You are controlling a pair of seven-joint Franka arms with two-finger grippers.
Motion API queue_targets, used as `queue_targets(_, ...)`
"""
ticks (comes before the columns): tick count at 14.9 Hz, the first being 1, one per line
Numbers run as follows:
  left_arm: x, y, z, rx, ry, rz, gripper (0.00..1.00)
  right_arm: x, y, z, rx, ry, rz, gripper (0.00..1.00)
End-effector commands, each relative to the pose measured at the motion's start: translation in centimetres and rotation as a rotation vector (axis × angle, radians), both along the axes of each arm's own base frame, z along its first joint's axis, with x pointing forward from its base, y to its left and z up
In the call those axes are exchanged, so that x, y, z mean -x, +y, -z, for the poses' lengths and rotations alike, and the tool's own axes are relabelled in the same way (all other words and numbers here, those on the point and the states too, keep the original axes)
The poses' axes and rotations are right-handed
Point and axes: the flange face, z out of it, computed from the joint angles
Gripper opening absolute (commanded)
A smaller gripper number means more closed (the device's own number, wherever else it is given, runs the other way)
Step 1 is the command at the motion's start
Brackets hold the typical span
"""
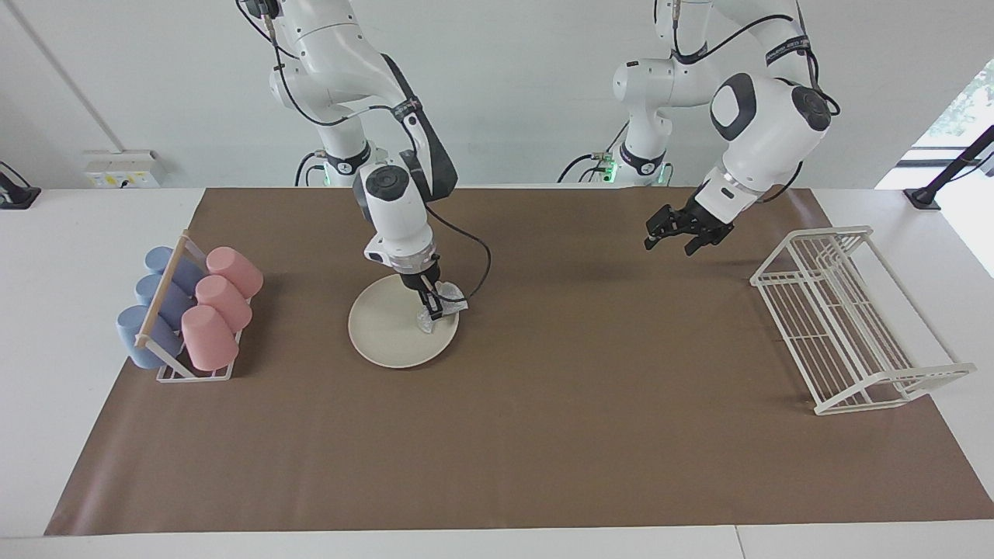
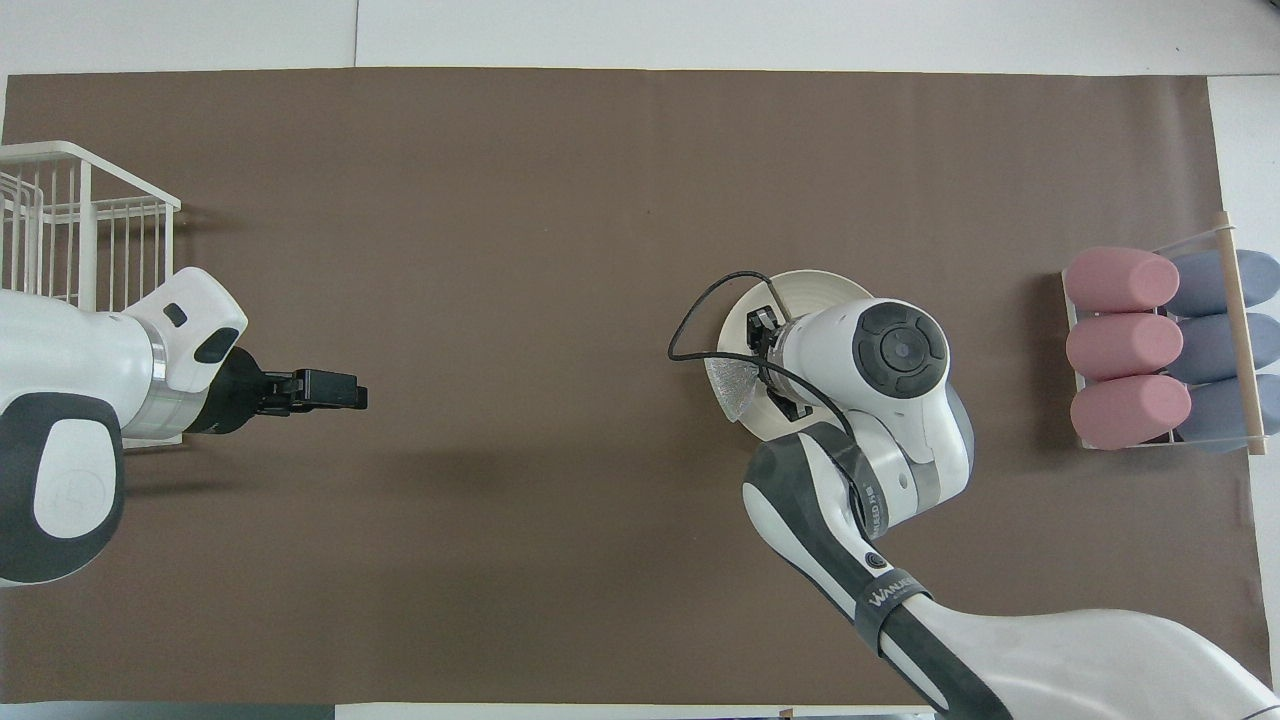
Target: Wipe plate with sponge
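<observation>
A white table (image 1: pixel 70 256) carries a brown mat (image 1: pixel 543 435). A plain white wall (image 1: pixel 505 85) rises above the mat, with a bright window (image 1: pixel 959 109) beside it.

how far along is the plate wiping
Done: the right gripper has the sponge and has brought it down onto the plate. In hand: the sponge sits at the plate's edge nearest the left arm's end. Left: most of the plate. The left gripper waits over the mat.
</observation>
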Motion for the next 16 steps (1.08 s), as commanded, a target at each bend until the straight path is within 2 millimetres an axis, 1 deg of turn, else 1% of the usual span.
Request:
queue_targets(1, -0.3, -0.2, -0.1, -0.008, -0.010, -0.016, 1.00, -2.6, 1.9, -6.6, -0.006, 0.039, 0.042, 0.00)
queue_targets(2, -0.3, 0.0, -0.2, 0.024, -0.002, -0.037, 1.00, -2.6, 3.5, -8.8, -0.008, 0.047, 0.058, 0.00)
queue_targets(3, -0.4, -0.4, -0.6, 0.154, 0.015, -0.105, 1.00, -2.4, 5.0, -10.8, -0.014, 0.050, 0.073, 0.00)
queue_targets(4, -0.5, -0.8, -0.9, 0.245, 0.025, -0.150, 1.00, -2.2, 6.2, -12.2, -0.015, 0.055, 0.096, 0.00)
queue_targets(6, -0.7, -1.7, -1.4, 0.390, 0.036, -0.206, 1.00, -0.8, 9.3, -14.5, -0.023, 0.063, 0.137, 0.00)
queue_targets(9, -0.3, -3.1, -2.2, 0.574, 0.008, -0.179, 1.00, 1.1, 13.0, -18.7, -0.030, 0.072, 0.193, 0.00)
queue_targets(10, -0.2, -3.6, -2.3, 0.630, 0.007, -0.179, 1.00, 2.0, 14.5, -19.7, -0.028, 0.075, 0.203, 0.00)
queue_targets(11, 0.1, -3.9, -2.6, 0.688, -0.006, -0.182, 1.00, 3.1, 16.6, -20.1, -0.030, 0.080, 0.219, 0.00)
queue_targets(12, 0.9, -4.7, -2.3, 0.738, -0.016, -0.160, 1.00, 4.4, 18.3, -20.1, -0.033, 0.083, 0.235, 0.00)
queue_targets(13, 1.7, -4.9, -2.1, 0.802, -0.027, -0.157, 1.00, 5.1, 19.2, -20.1, -0.036, 0.083, 0.249, 0.00)
queue_targets(14, 2.2, -5.3, -2.2, 0.867, -0.029, -0.151, 1.00, 5.5, 19.5, -20.2, -0.037, 0.083, 0.255, 0.00)
queue_targets(16, 2.7, -5.3, -2.1, 0.955, -0.031, -0.097, 1.00, 5.5, 19.7, -20.1, -0.040, 0.083, 0.260, 0.00)
